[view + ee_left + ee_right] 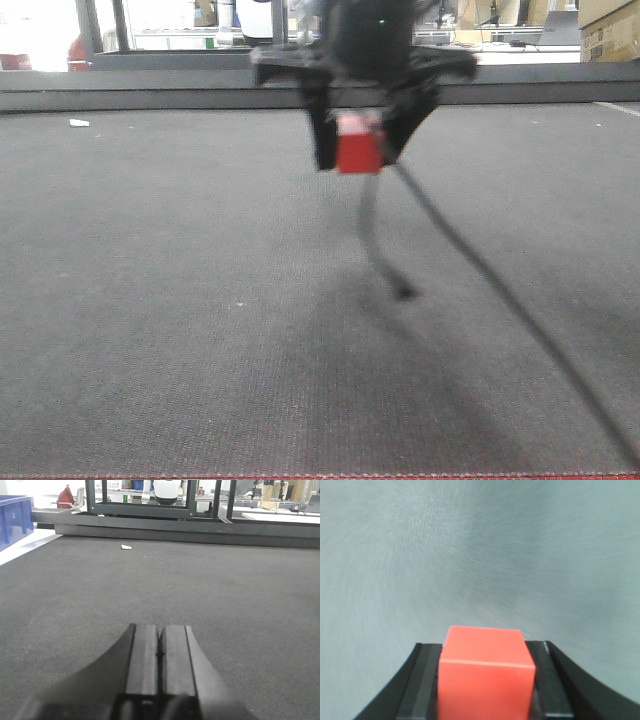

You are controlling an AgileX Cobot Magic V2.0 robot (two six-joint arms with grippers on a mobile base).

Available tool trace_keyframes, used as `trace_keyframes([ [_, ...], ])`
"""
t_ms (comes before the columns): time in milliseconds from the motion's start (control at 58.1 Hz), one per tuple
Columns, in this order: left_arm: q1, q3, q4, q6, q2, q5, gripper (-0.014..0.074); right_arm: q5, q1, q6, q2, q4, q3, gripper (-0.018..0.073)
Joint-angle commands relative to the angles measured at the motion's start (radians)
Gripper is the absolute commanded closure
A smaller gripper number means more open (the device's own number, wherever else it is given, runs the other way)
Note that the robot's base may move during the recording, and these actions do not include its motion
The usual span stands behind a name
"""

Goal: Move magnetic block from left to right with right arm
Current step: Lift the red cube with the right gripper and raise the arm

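Note:
The magnetic block [359, 150], a small plain red cube, hangs in the air above the dark grey mat, near the top centre of the front view. My right gripper [360, 152] is shut on it, one black jaw on each side. In the right wrist view the magnetic block [485, 672] fills the space between the two fingers [417, 685], with blurred grey mat beyond. My left gripper [160, 642] is shut with nothing in it, its two pads pressed together well above the mat.
A thin black cable [500, 290] trails from the right gripper toward the lower right. A small white scrap [79, 123] lies at the mat's far left. A blue bin [15, 517] stands off the mat's left side. A cardboard box [610, 28] sits at the far right.

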Motion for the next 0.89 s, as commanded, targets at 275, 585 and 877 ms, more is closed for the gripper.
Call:
trace_keyframes([
  [275,-0.007,0.008,-0.005,-0.007,-0.011,-0.080,0.0722,-0.334,-0.148,-0.192,-0.609,-0.026,0.507,0.0313],
  [585,-0.007,0.008,-0.005,-0.007,-0.011,-0.080,0.0722,-0.425,-0.163,-0.272,-1.074,-0.028,0.823,0.0313],
  [877,-0.007,0.008,-0.005,-0.007,-0.011,-0.080,0.0722,-0.475,-0.163,-0.272,-1.525,-0.028,1.063,0.0313],
])
